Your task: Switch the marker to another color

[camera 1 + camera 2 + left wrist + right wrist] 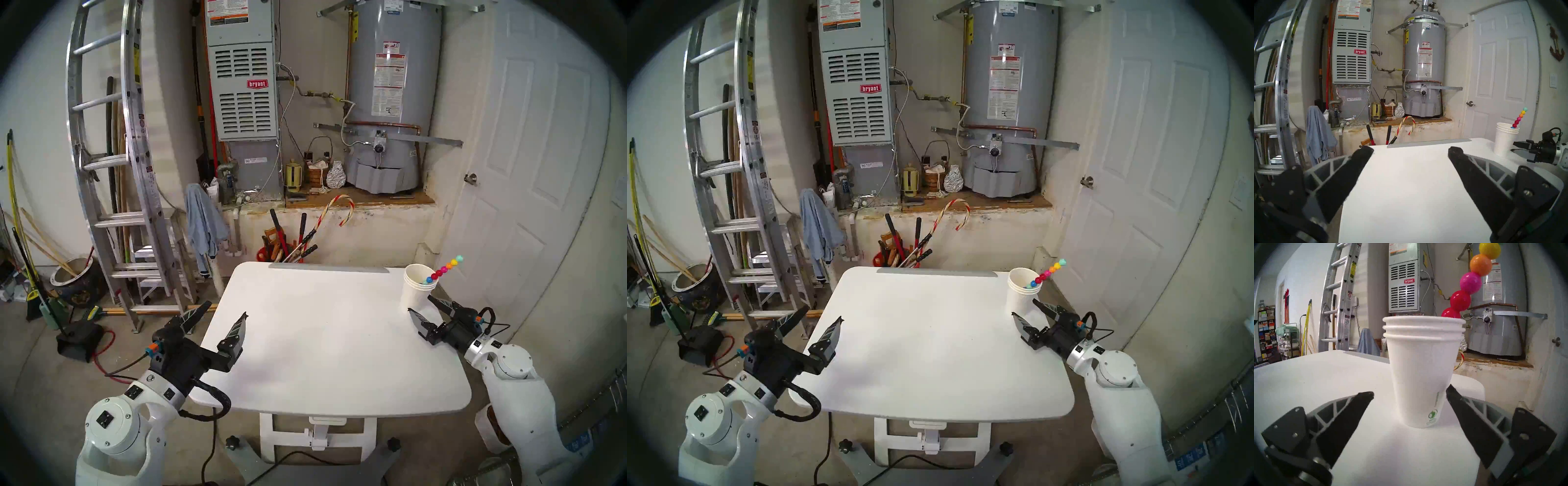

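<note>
Starting out, nothing swapped yet | marker [445,269] leaning in stacked cups [416,288] at table's [322,339] far right corner | right gripper [423,304] spread, empty, beside cups | left gripper [224,309] spread, idle

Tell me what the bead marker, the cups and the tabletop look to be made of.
Bead marker: likely hard plastic; the round beads are glossy with bright highlights.
Stacked cups: apparently paper, matte white, with rolled rims, three of them showing, and a small green printed logo.
Tabletop: smooth white, faintly sheened surface, possibly plastic or laminate; the look leaves it open.
</note>
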`<state>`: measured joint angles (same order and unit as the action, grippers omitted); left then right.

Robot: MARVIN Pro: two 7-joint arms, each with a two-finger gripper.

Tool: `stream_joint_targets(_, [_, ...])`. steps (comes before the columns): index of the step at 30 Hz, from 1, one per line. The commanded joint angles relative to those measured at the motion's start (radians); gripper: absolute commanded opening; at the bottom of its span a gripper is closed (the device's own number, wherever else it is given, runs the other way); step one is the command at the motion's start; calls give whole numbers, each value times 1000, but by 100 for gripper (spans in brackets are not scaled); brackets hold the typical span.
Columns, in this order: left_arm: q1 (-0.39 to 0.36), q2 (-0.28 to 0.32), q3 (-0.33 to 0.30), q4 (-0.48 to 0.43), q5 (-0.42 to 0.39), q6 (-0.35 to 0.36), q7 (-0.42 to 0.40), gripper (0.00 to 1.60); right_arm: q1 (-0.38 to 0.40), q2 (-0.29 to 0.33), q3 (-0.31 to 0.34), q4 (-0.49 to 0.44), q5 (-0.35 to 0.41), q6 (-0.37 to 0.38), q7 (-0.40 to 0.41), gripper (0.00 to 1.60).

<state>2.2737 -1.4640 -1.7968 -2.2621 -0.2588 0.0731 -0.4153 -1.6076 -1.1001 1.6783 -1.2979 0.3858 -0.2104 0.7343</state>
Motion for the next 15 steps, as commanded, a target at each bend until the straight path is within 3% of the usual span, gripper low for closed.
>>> stream_joint_targets(1, [-4,1,0,-17,-1,4,0,160,78,-18,-9,13,-5,-49,-5,160])
stream_joint_targets(15, [-12,4,-5,-10,-9,11,-8,160,120,-28,-25,63,-26,-79,-16,160])
